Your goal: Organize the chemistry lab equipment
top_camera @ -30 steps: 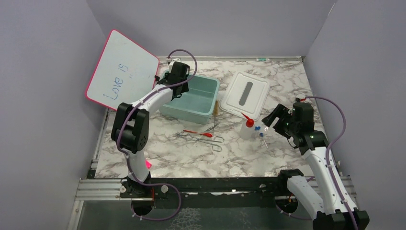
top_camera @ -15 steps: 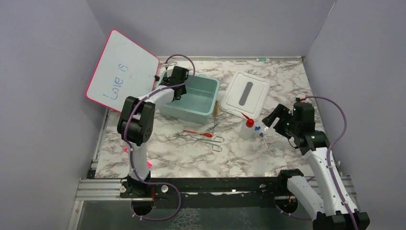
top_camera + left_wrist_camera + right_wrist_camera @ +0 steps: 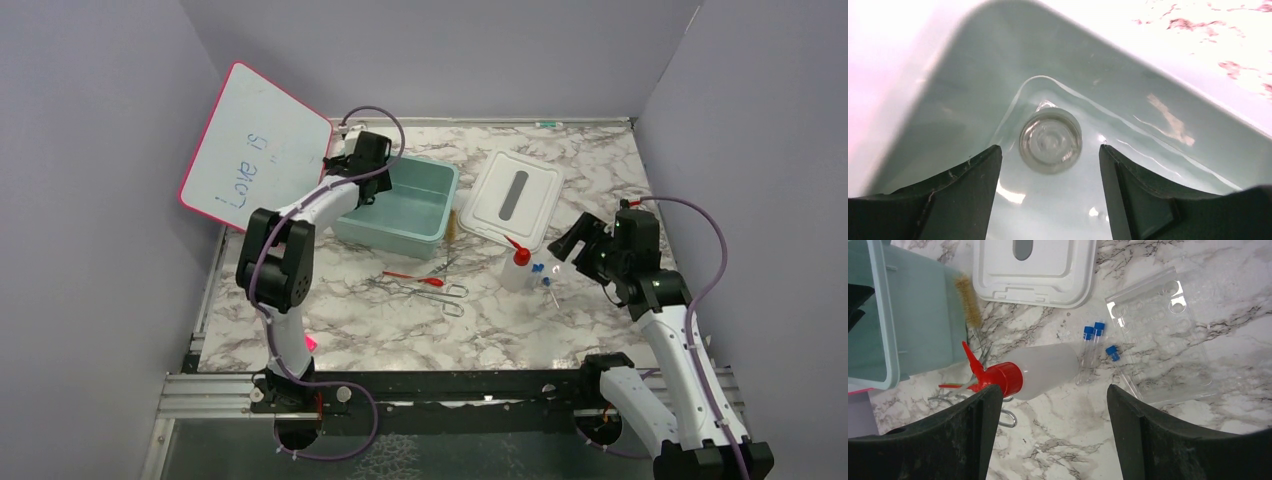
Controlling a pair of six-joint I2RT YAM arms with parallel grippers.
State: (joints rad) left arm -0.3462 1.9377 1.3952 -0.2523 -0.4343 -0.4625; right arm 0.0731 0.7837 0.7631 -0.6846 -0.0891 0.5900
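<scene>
The clear squeeze bottle (image 3: 517, 270) with a red nozzle stands on the marble table; it also shows in the right wrist view (image 3: 1048, 371). Three blue-capped vials (image 3: 545, 275) (image 3: 1090, 347) lie just right of it. Metal tongs (image 3: 435, 292) and a thin red-handled tool (image 3: 412, 278) lie left of it. My right gripper (image 3: 565, 248) (image 3: 1053, 390) hovers open and empty above the table, near the bottle. My left gripper (image 3: 368, 192) (image 3: 1049, 150) is open inside the teal bin (image 3: 445, 205) (image 3: 1098, 75), its fingers either side of a round clear glass piece (image 3: 1050, 140) in the bin's corner, not touching it.
A white lid (image 3: 515, 195) (image 3: 1033, 275) lies right of the bin. A clear plastic rack (image 3: 1163, 335) lies beside the vials. A bristle brush (image 3: 973, 305) lies against the bin. A pink-edged whiteboard (image 3: 255, 150) leans at the back left. A pink highlighter (image 3: 310, 342) lies near the left arm's base.
The left arm's elbow has swung a little while its gripper stayed in the bin's back left corner. The right arm has barely moved.
</scene>
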